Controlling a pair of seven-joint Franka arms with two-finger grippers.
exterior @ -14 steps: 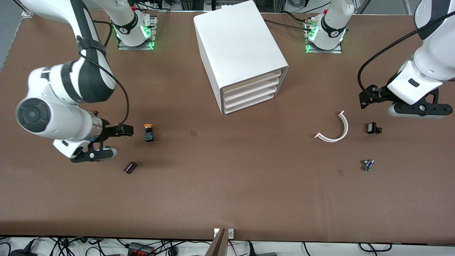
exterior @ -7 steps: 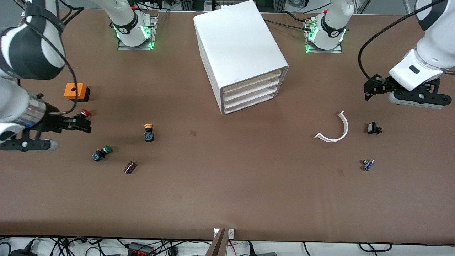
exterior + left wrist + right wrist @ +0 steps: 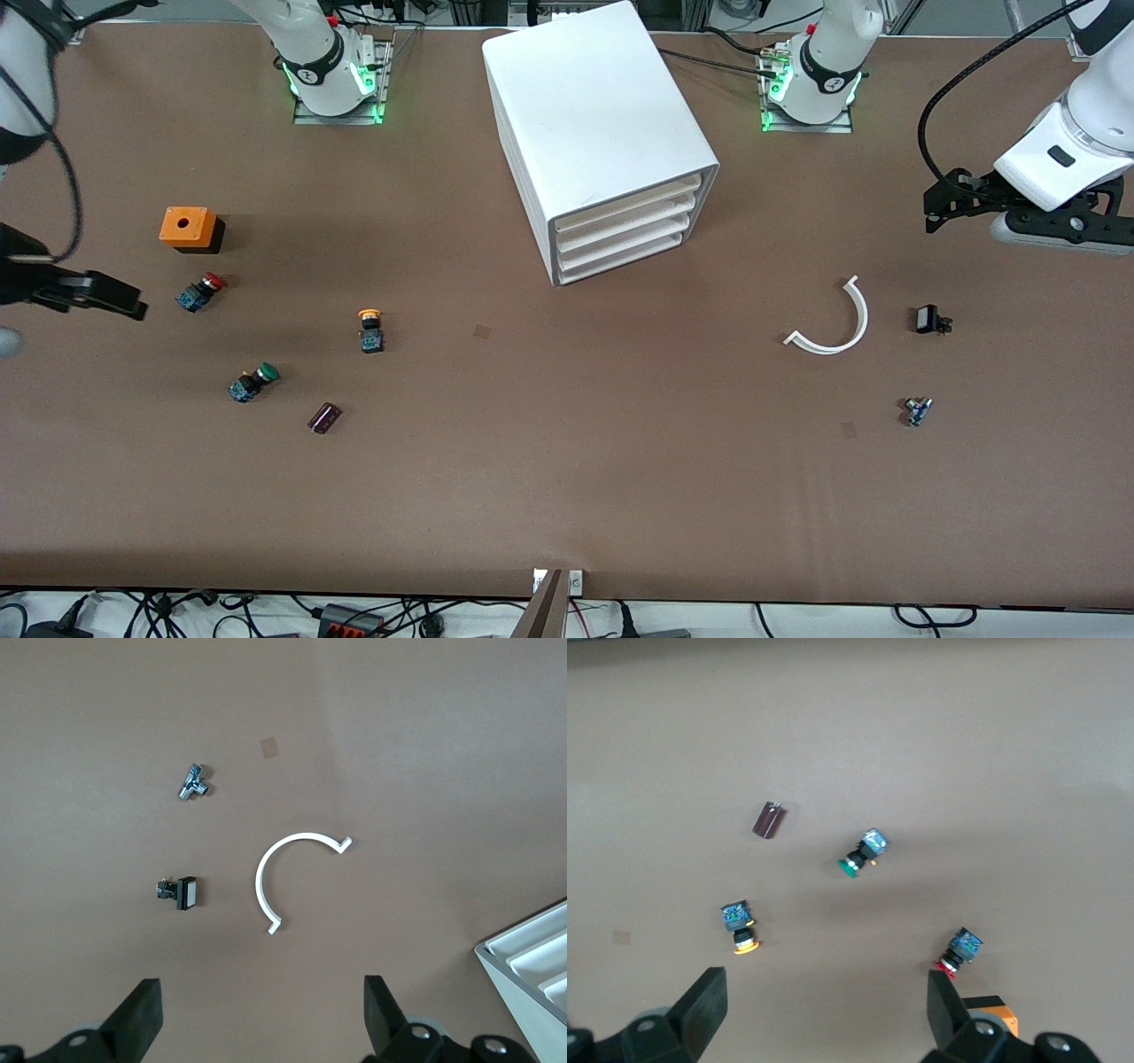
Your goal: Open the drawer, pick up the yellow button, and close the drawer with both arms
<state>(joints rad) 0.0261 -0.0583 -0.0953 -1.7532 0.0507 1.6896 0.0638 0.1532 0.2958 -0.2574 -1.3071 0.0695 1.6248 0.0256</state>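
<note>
Since a second ago the right arm has drawn away toward its end of the desk (image 3: 567, 496), uncovering the red-capped button (image 3: 199, 291), the green-capped button (image 3: 252, 383) and an orange box (image 3: 187, 229). From the front, the button (image 3: 370, 330) stands on the desk near the right arm's end, nearer the camera than the cabinet (image 3: 599, 133), whose top drawer (image 3: 627, 206) sits shut. The left wrist view shows the left claw (image 3: 261, 1019) spread wide and empty above a white curved strip (image 3: 288, 877). In the right wrist view the right claw (image 3: 824, 1014) is likewise wide and empty, over the desk beside the button (image 3: 739, 927) and a dark cylinder (image 3: 769, 819).
</note>
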